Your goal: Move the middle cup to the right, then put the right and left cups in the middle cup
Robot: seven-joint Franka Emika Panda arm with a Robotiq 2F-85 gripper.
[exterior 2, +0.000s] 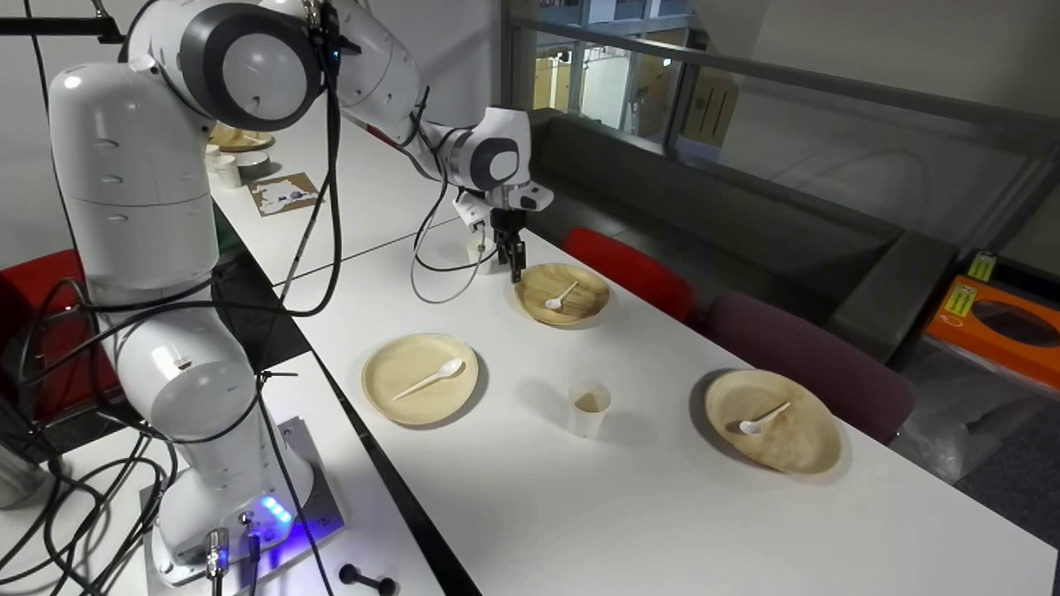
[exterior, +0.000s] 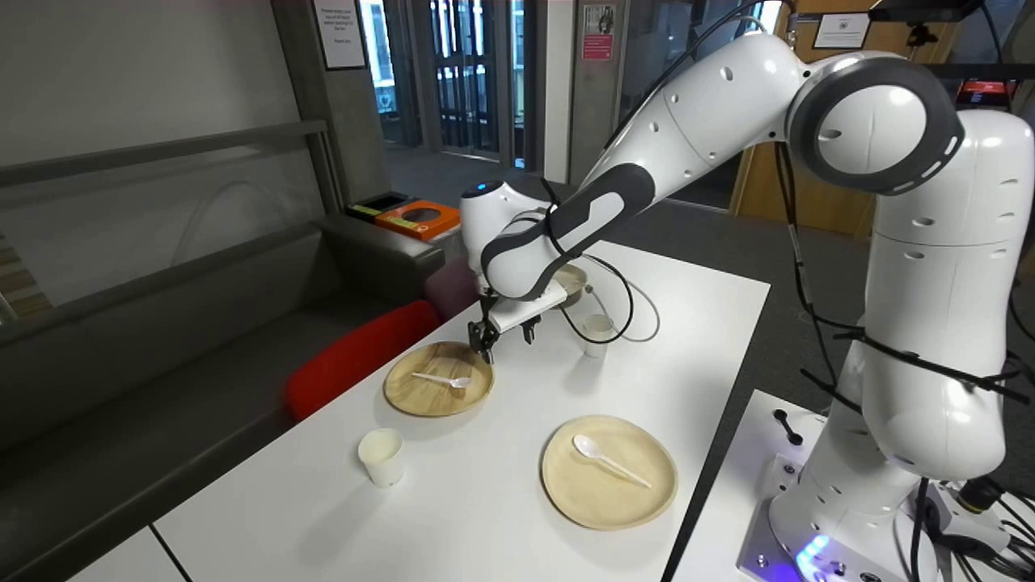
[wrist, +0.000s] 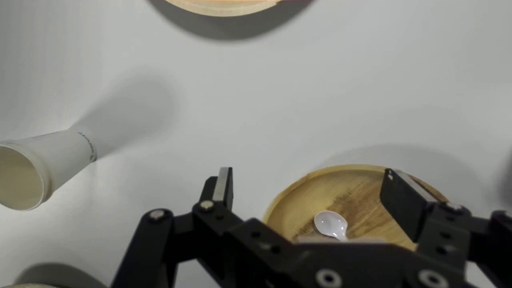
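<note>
My gripper (exterior: 508, 343) is open and empty over the table by the edge of a wooden plate; it also shows in an exterior view (exterior 2: 513, 265) and the wrist view (wrist: 309, 172). One white cup stands upright beyond a cable in an exterior view (exterior: 596, 349); it also shows in an exterior view (exterior 2: 589, 414) and at the wrist view's left (wrist: 66, 160). A ridge shows below its rim; I cannot tell whether another cup sits inside. Another white cup (exterior: 382, 458) stands upright apart, partly hidden by cables in an exterior view (exterior 2: 474, 250). A third separate cup does not show among the plates.
The wooden plate (exterior: 416, 396) with a white spoon lies below my gripper. A tan plate (exterior: 578, 493) with a spoon lies nearer the base. A shallow bowl (exterior 2: 807, 443) holds a spoon. Cables (exterior 2: 426, 285) hang to the table. Chairs (exterior 2: 629, 269) line the edge.
</note>
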